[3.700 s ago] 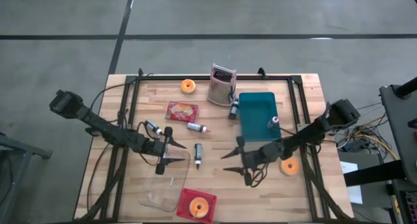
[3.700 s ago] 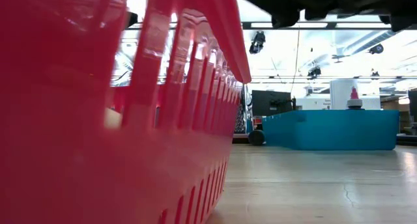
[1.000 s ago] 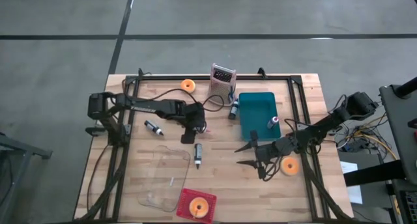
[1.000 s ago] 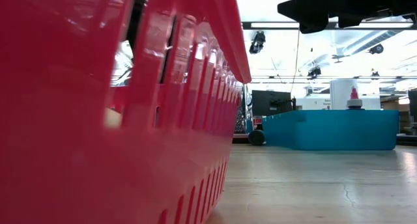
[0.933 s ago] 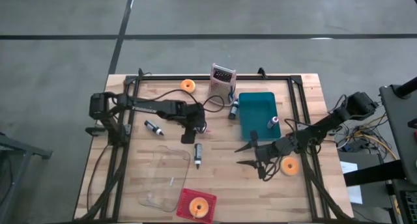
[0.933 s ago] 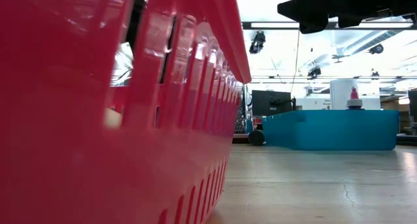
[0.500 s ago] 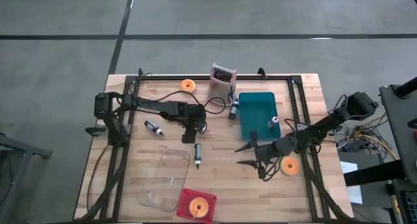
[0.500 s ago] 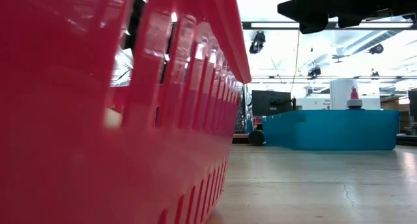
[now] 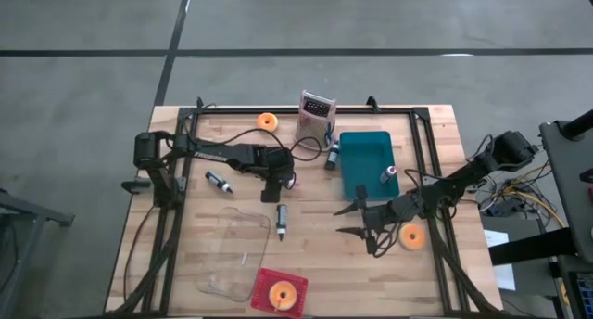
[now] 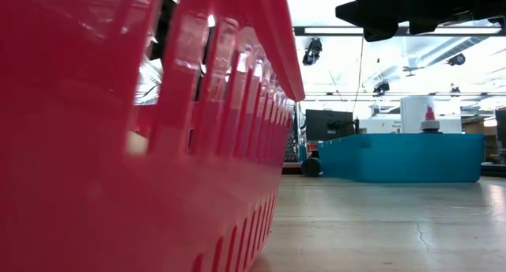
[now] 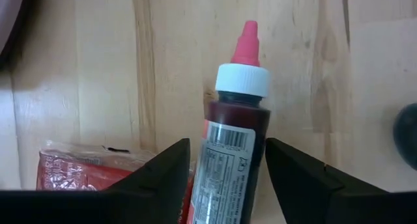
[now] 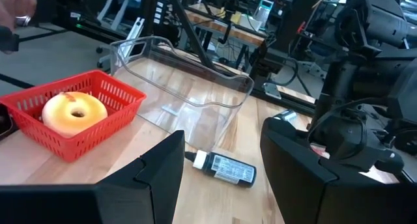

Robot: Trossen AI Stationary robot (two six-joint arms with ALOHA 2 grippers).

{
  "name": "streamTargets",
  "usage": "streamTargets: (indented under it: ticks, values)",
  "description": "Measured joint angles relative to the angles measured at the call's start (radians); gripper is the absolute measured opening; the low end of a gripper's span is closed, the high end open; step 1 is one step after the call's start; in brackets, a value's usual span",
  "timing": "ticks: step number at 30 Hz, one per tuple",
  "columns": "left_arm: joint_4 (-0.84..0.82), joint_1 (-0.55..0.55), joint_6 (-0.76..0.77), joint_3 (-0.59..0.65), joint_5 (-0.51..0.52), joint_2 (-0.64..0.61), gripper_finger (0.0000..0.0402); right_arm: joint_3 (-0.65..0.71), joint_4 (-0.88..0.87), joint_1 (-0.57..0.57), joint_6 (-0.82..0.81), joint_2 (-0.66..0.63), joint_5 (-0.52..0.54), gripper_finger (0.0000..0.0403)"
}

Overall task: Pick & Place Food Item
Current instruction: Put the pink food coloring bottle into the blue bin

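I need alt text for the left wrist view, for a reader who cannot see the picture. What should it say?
A small bottle of dark red liquid, with a white cap and pink nozzle, lies on the wooden table between the two dark fingers of the left gripper, which stand open on either side of it. Beside the bottle lies a red food packet, partly hidden by one finger.

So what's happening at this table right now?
The left pincer is down at mid-table, its fingers straddling a small dark bottle with a white collar and pink nozzle, which lies on the wooden table beside a red food packet. No grip is confirmed yet. The right pincer waits open near the teal tray.
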State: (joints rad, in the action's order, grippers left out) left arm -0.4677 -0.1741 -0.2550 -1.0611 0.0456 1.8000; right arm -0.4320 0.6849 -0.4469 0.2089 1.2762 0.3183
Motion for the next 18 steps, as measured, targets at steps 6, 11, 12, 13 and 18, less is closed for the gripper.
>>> streamTargets:
  ticks: [6, 11, 12, 13, 18]
  values:
    - [-0.001, 0.000, -0.001, 0.001, 0.000, 0.000, 0.0155, 0.000, 0.000, 0.000, 0.000, 0.000, 0.000, 0.0198]
    - [-0.001, 0.000, -0.021, 0.001, 0.000, 0.000, 0.0113, 0.000, 0.001, 0.000, 0.000, 0.000, 0.000, 0.0198]
    - [-0.001, 0.000, -0.024, 0.001, 0.000, 0.000, 0.0106, 0.000, 0.001, 0.000, 0.000, 0.000, 0.000, 0.0198]
    - [0.000, 0.000, -0.028, 0.001, 0.000, 0.000, 0.0100, 0.000, 0.001, 0.000, 0.000, 0.000, -0.001, 0.0198]
    - [-0.001, 0.000, -0.038, 0.001, 0.000, 0.000, 0.0075, 0.000, 0.001, 0.000, 0.000, 0.000, -0.001, 0.0198]
